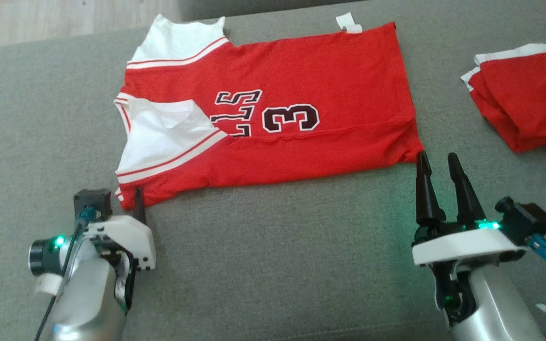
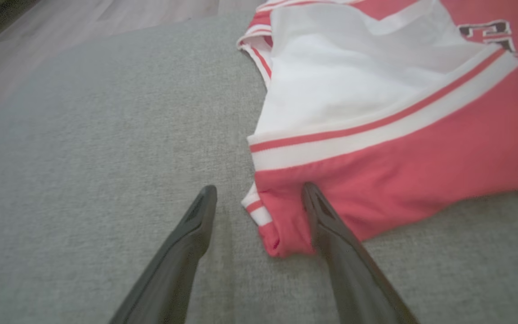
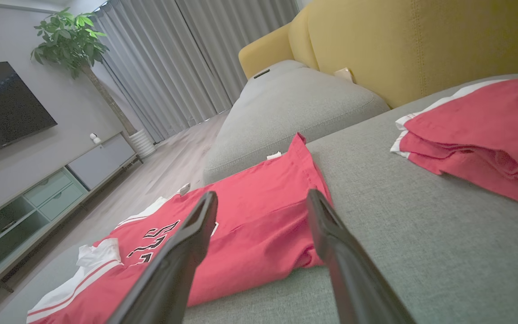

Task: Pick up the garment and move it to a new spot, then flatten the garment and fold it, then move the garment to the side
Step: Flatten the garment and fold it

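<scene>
A red and white basketball jersey (image 1: 301, 94), numbered 3, lies partly folded, its near side turned over the front, on a grey sofa cushion (image 1: 277, 246), directly ahead of both tools. The left tool (image 1: 138, 199) stands fully open and empty-handed at the jersey's sleeve-end corner. In its wrist view (image 2: 259, 189), one finger (image 2: 331, 229) meets the red hem (image 2: 286, 234) while the other rests over bare cushion (image 2: 83, 157) beside it. The white sleeve panel (image 2: 331, 90) lies just beyond the fingertips.

The right tool (image 1: 438, 156) is likewise spread wide and grips nothing, its tips just short of the jersey's hem-end corner. In its wrist view (image 3: 261, 195), the red cloth (image 3: 277, 180) runs away ahead and to the left of the fingers.

A second red garment (image 1: 524, 104), folded with white trim, sits well apart to the right tool's outer side (image 3: 479, 130). Beyond it rises a yellow sofa back (image 3: 421, 40). Farther off stand a wall-mounted television (image 3: 2, 103), a potted plant (image 3: 68, 40) and grey curtains (image 3: 187, 58).
</scene>
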Controlling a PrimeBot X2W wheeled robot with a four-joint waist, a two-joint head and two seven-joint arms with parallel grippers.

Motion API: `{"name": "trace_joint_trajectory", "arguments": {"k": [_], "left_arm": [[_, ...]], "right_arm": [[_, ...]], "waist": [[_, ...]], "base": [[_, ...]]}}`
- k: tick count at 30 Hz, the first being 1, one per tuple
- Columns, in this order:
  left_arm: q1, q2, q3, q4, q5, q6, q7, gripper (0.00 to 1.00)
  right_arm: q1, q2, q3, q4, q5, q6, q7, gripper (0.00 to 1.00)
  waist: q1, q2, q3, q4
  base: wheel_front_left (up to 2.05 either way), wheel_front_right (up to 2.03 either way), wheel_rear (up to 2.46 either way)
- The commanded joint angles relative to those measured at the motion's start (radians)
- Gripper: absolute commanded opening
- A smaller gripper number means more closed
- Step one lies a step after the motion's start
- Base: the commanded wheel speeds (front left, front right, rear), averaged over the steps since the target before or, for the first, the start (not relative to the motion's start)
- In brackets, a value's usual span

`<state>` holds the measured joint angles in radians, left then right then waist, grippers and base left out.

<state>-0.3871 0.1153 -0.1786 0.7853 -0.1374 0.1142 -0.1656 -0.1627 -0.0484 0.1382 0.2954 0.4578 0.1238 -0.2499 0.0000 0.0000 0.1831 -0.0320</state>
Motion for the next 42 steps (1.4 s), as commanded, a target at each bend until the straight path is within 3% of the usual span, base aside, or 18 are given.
{"name": "trace_joint_trajectory", "arguments": {"k": [1, 8, 9, 17, 26, 37, 42], "left_arm": [[-0.058, 0.034, 0.017, 0.000, 0.016, -0.006, 0.015, 1.00], [-0.106, 0.027, -0.017, 0.074, 0.012, -0.053, 0.047, 0.97], [-0.111, 0.026, -0.020, 0.081, 0.009, -0.061, 0.046, 0.01], [-0.139, 0.011, -0.022, 0.050, 0.001, -0.053, -0.062, 0.00], [-0.141, -0.001, -0.047, -0.061, 0.014, -0.049, -0.094, 0.00], [-0.116, -0.005, -0.093, -0.162, 0.037, -0.051, -0.096, 0.00], [-0.104, -0.009, -0.107, -0.182, 0.036, -0.052, -0.096, 0.00]], "right_arm": [[-0.051, -0.002, 0.027, -0.041, 0.004, 0.007, -0.003, 1.00], [-0.061, -0.002, 0.009, -0.042, -0.005, 0.007, 0.001, 1.00], [-0.061, -0.002, 0.007, -0.042, -0.005, 0.007, 0.002, 1.00], [-0.078, -0.002, -0.017, -0.017, -0.032, 0.007, 0.034, 1.00], [-0.142, -0.002, -0.051, 0.057, -0.068, 0.007, 0.085, 1.00], [-0.269, -0.002, -0.164, 0.340, -0.168, 0.007, 0.176, 1.00], [-0.317, -0.002, -0.231, 0.463, -0.218, 0.007, 0.160, 1.00]], "waist": [[0.0000, 0.0000, 0.012, -0.007], [0.0000, 0.0000, 0.025, -0.014], [0.0000, 0.0000, 0.025, -0.013], [0.0000, 0.0000, 0.023, 0.012], [0.0000, 0.0000, 0.030, 0.062], [0.0000, 0.0000, 0.038, 0.107], [0.0000, 0.0000, 0.038, 0.114]], "base": [[0.00, 0.00, 0.00], [0.00, 0.00, 0.00], [0.00, 0.00, 0.00], [0.00, 0.00, 0.00], [0.00, 0.00, 0.00], [0.00, 0.00, 0.00], [0.00, 0.00, 0.00]]}}
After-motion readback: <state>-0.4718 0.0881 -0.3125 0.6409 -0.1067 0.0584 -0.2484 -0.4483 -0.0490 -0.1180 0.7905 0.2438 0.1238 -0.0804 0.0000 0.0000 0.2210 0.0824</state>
